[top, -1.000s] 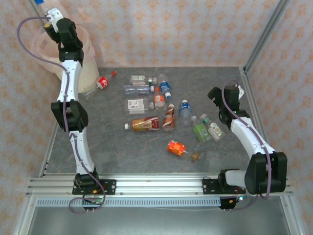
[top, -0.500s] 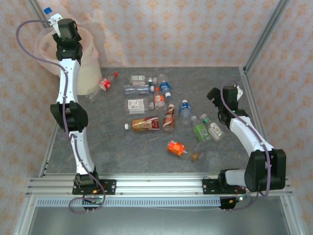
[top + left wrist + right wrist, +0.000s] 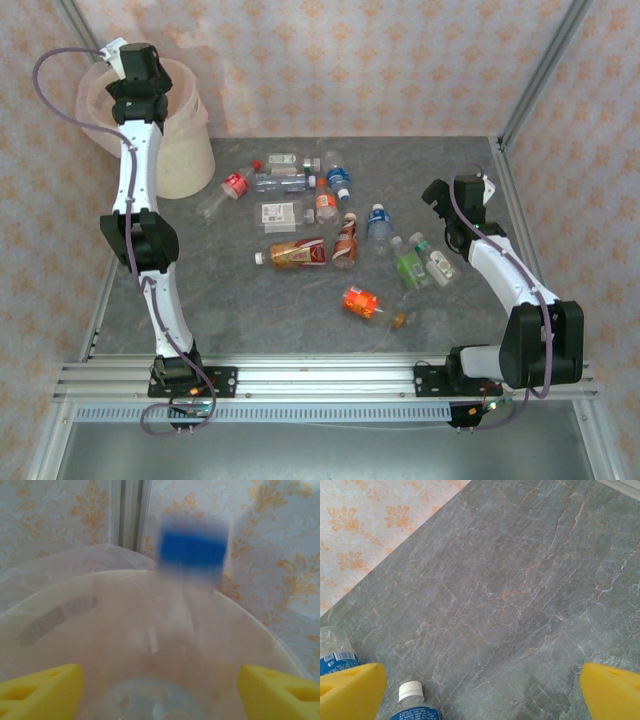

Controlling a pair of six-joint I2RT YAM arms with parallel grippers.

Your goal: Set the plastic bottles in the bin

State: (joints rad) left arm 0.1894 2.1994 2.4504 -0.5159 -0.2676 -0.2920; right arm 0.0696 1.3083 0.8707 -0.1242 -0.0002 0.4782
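- Far left, the bin (image 3: 178, 150) stands at the back corner of the table (image 3: 230, 300). Its pinkish liner (image 3: 75, 562) is puffed over the rim, and the left gripper (image 3: 113, 48) hangs right over its mouth.
- From the left wrist camera, that gripper's jaws are spread wide and grip nothing, with the yellow fingers (image 3: 40, 685) off at either edge. A clear bottle with a blue band (image 3: 192, 550) is over the bin opening and touches neither finger. It is badly smeared, so I would only guess it is dropping in.
- I cannot make out what already lies in the bin.
- Just right of the bin lies a red-labelled bottle (image 3: 235, 183) with a red cap, on its side and near the bin but apart from it.
- In the middle the scattered bottles (image 3: 300, 215) lie flat: clear ones with white labels, a blue-labelled one (image 3: 338, 178) and an amber one with a red label (image 3: 296, 253).
- Further right are a green-labelled bottle (image 3: 410, 266) and a crushed orange one (image 3: 360, 300).
- By my count a dozen or so are left on the table, so most of the job is ahead.
- At this distance no brand or lettering can be read on any label.
- Far right, the right gripper (image 3: 438, 193) hovers over bare table, its jaws fully apart and empty. A white-capped, blue-labelled bottle (image 3: 412, 702) lies just beside its left finger.
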